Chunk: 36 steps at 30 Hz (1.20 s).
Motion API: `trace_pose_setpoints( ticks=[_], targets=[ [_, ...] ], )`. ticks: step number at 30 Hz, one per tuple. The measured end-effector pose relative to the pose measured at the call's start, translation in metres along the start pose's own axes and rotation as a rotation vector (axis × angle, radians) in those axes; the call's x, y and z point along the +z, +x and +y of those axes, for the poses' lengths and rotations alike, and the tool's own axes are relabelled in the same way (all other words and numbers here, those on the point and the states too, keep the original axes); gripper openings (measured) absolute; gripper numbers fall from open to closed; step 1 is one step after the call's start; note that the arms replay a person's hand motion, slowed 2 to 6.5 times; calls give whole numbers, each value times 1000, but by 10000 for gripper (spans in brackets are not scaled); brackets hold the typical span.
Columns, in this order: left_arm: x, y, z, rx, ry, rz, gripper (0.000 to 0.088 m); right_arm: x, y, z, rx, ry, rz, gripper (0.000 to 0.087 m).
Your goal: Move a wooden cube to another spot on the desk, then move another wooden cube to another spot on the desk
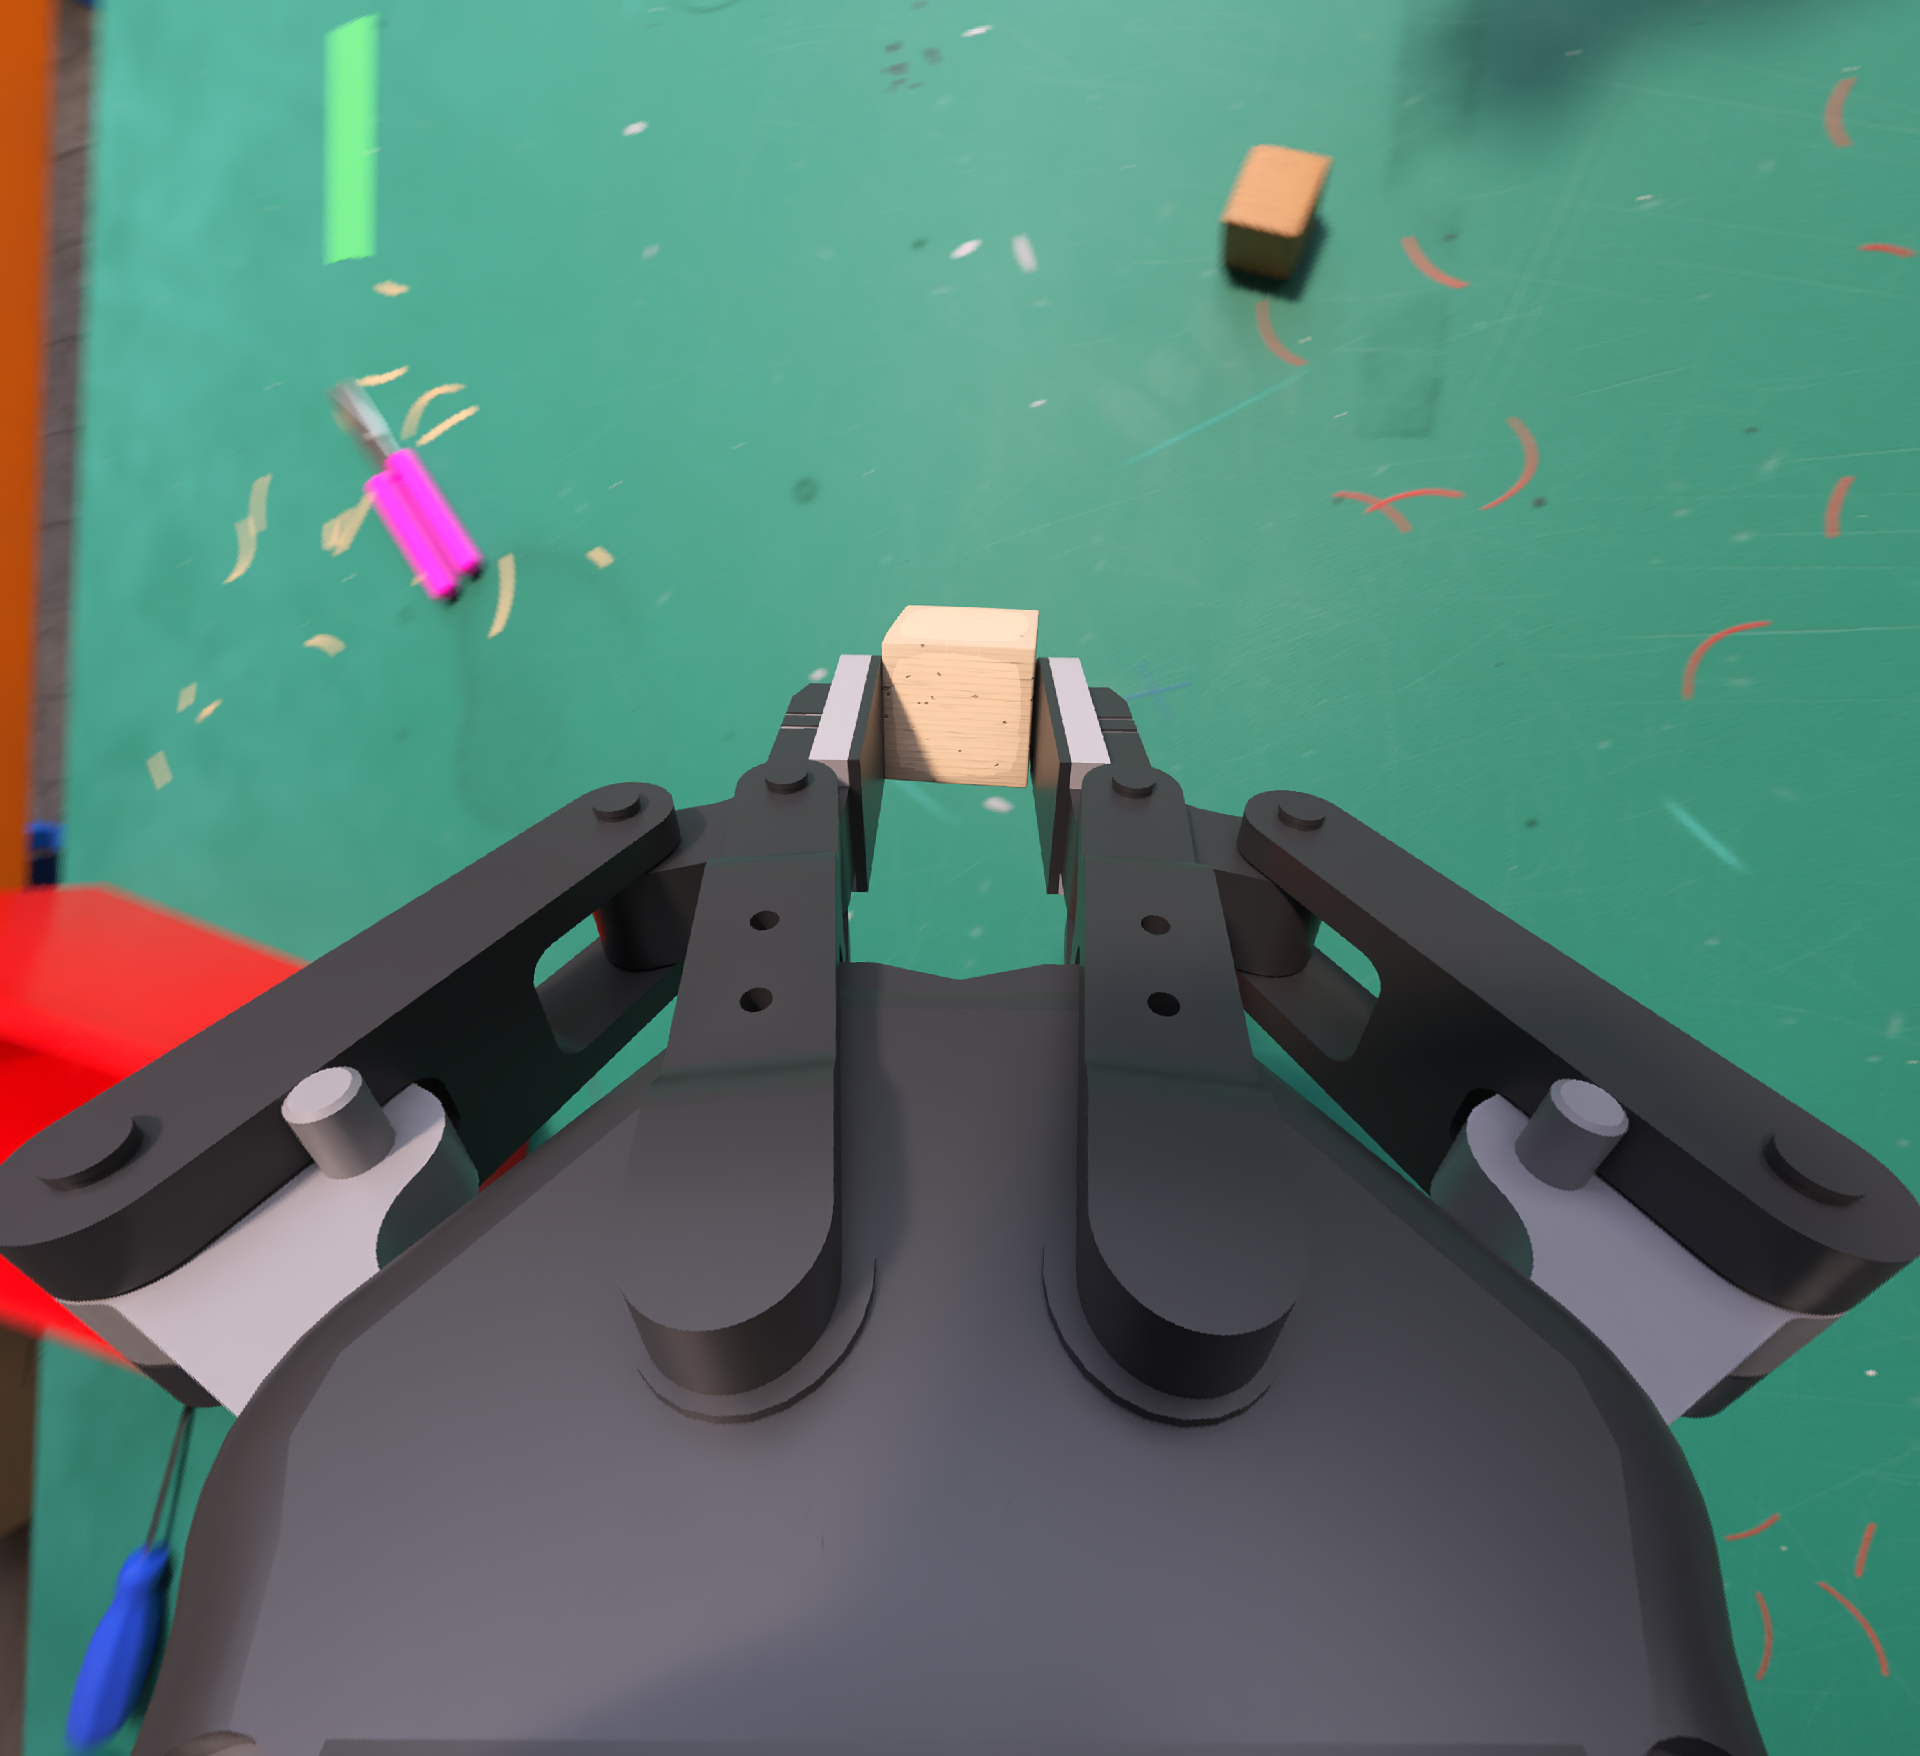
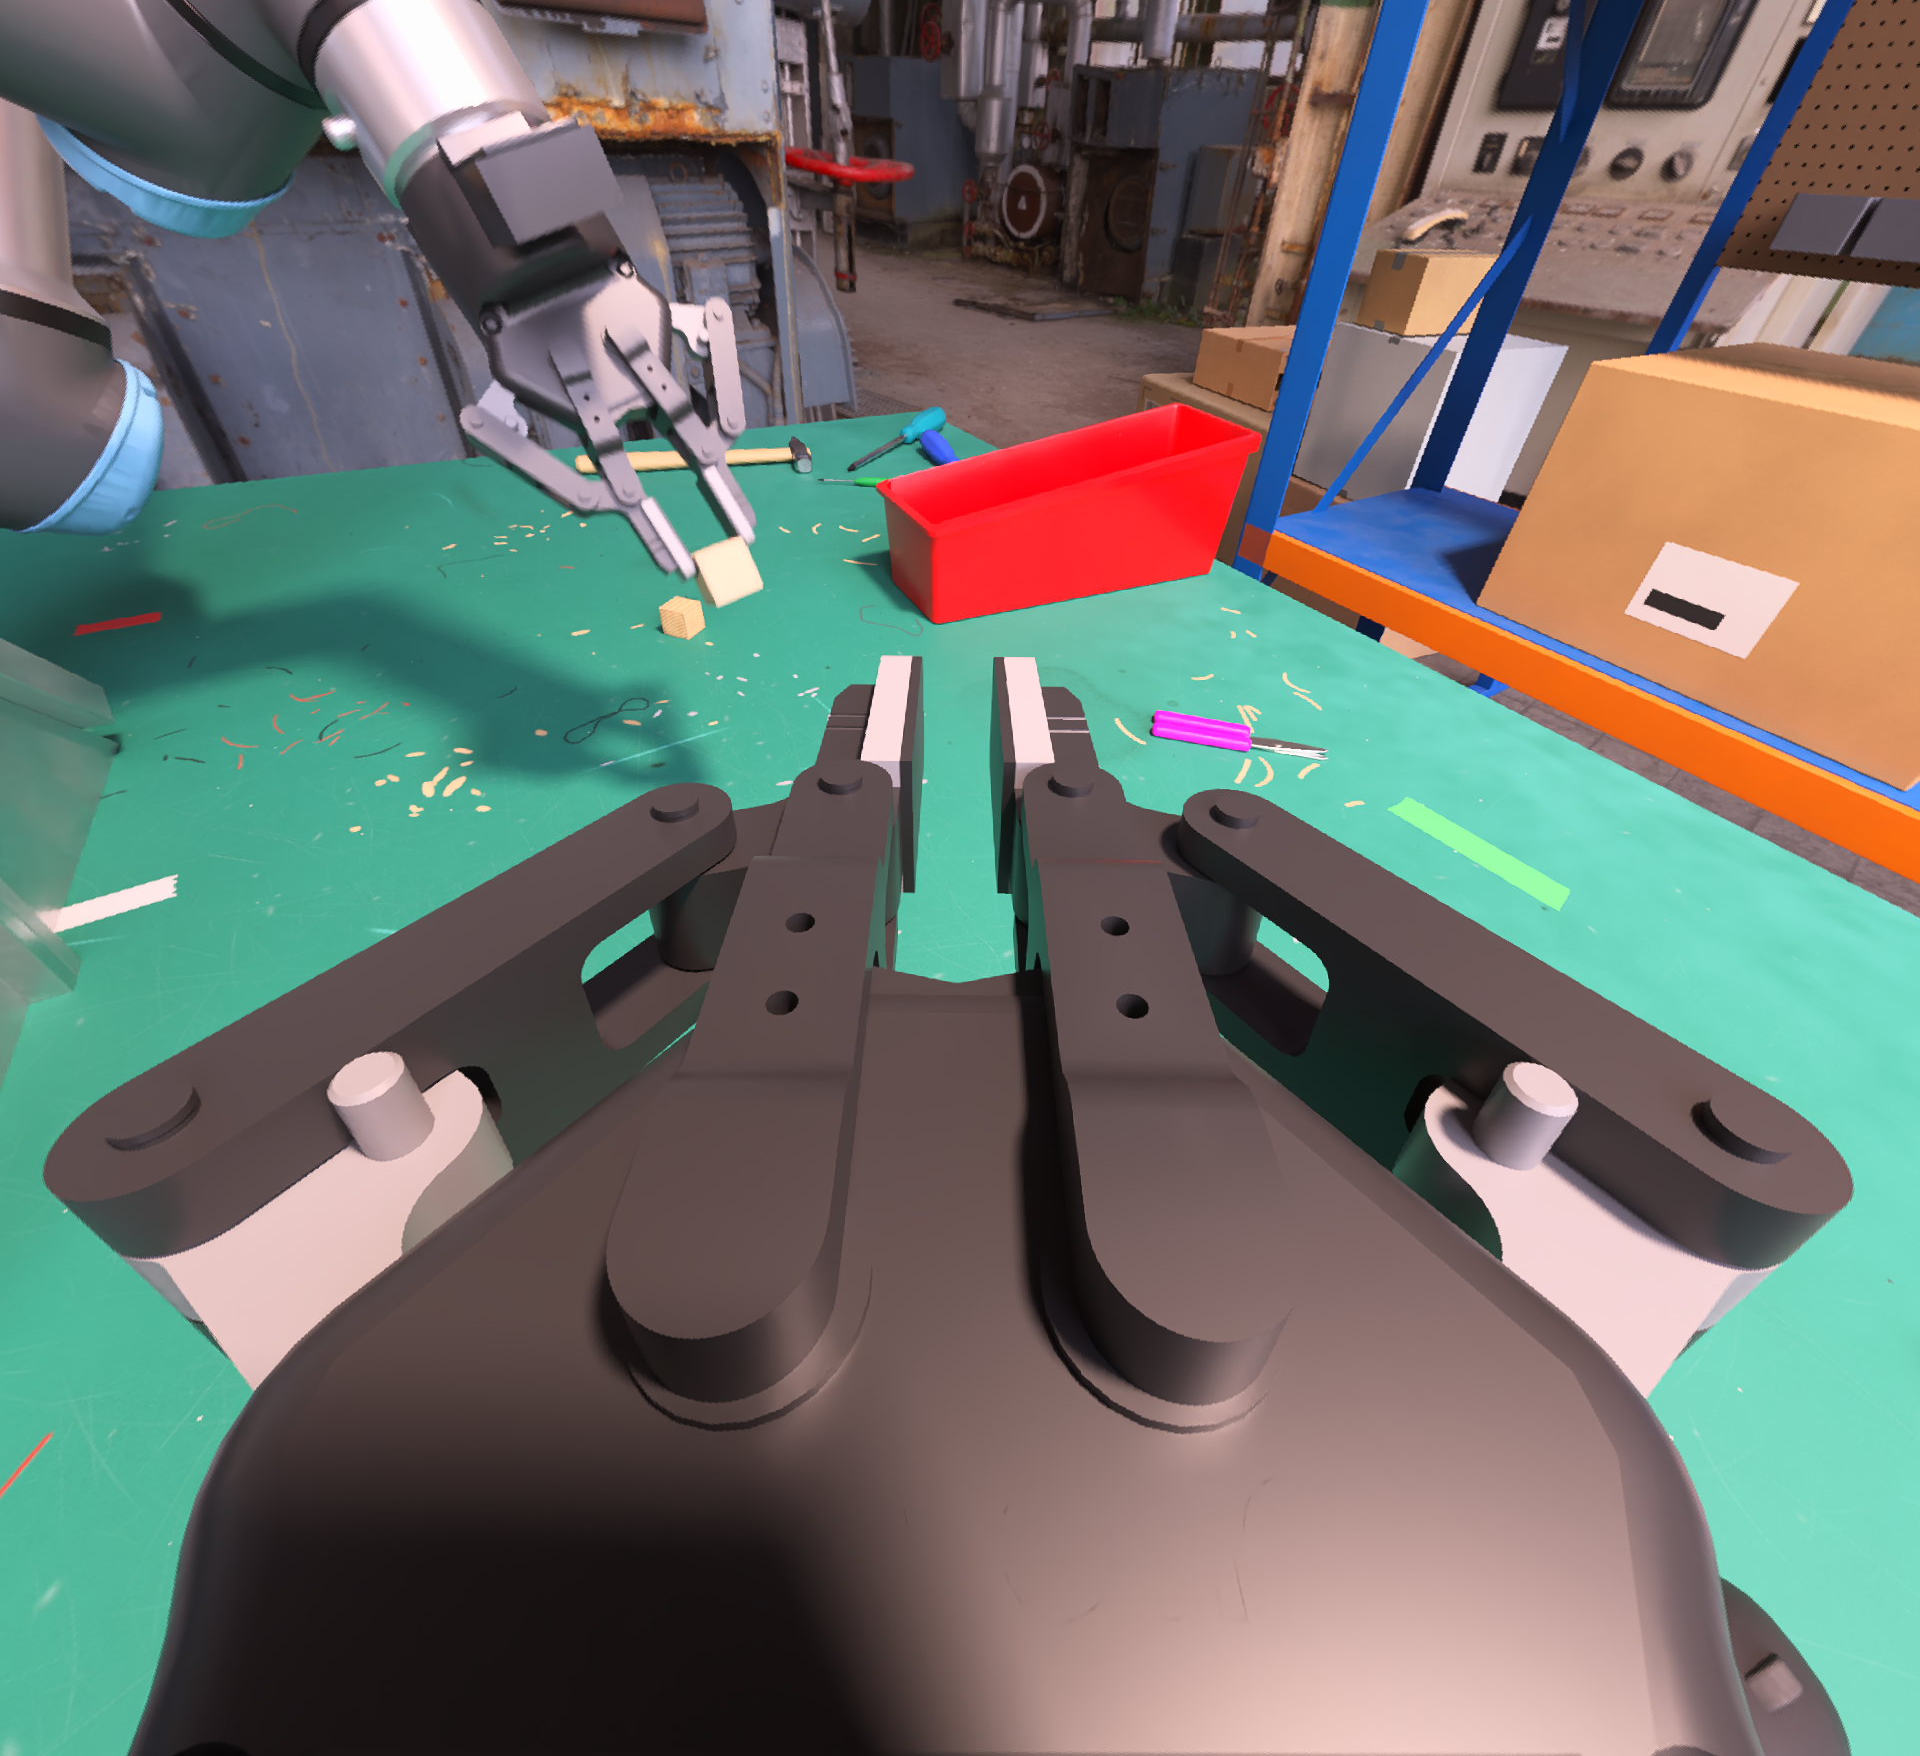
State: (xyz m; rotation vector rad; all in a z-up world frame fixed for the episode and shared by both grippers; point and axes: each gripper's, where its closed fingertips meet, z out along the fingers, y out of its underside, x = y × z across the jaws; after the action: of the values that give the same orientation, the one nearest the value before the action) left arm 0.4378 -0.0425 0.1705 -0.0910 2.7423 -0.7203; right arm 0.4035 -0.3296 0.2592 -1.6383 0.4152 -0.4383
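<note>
My left gripper (image 1: pixel 958 672) is shut on a pale wooden cube (image 1: pixel 961 709) and holds it above the green desk (image 1: pixel 1039 459). A darker wooden cube (image 1: pixel 1274 208) rests on the desk farther ahead to the right. In the right wrist view the left gripper (image 2: pixel 709 553) holds the pale cube (image 2: pixel 729 572) just above and beside the other cube (image 2: pixel 682 617). My right gripper (image 2: pixel 958 704) is empty, its pads a narrow gap apart, low over the desk (image 2: pixel 727 771) and well short of both cubes.
A red bin (image 2: pixel 1060 511) stands ahead, a little right of centre in the right wrist view, also at the left wrist view's edge (image 1: pixel 104 979). A pink-handled tool (image 1: pixel 421 522) (image 2: pixel 1200 730), a hammer (image 2: pixel 748 457), screwdrivers (image 2: pixel 914 439) and a green tape strip (image 2: pixel 1475 849) lie on the desk. A shelf rack with a cardboard box (image 2: pixel 1714 543) borders the right side.
</note>
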Motion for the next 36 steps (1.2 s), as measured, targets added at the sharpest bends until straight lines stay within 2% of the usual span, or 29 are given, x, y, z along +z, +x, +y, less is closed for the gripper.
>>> trace_pose_setpoints(
  ticks=[3, 6, 15, 22, 36],
  targets=[
    [28, 25, -12, 27, -7, 93, 257, 1, -2, 0, -5, -7, -4, 119],
    [55, 44, -19, 45, -34, 152, 257, 1, -4, 1, -7, -11, -9, 119],
    [118, 71, -27, 114, -131, 215, 257, 2, -9, 2, -12, -24, -25, 119],
    [145, 79, -35, 95, -166, 249, 257, 2, -10, 5, -8, -36, -35, 119],
    [172, 83, -40, 174, -250, 254, 257, 3, -8, 10, 6, -50, -44, 119]
  ],
)
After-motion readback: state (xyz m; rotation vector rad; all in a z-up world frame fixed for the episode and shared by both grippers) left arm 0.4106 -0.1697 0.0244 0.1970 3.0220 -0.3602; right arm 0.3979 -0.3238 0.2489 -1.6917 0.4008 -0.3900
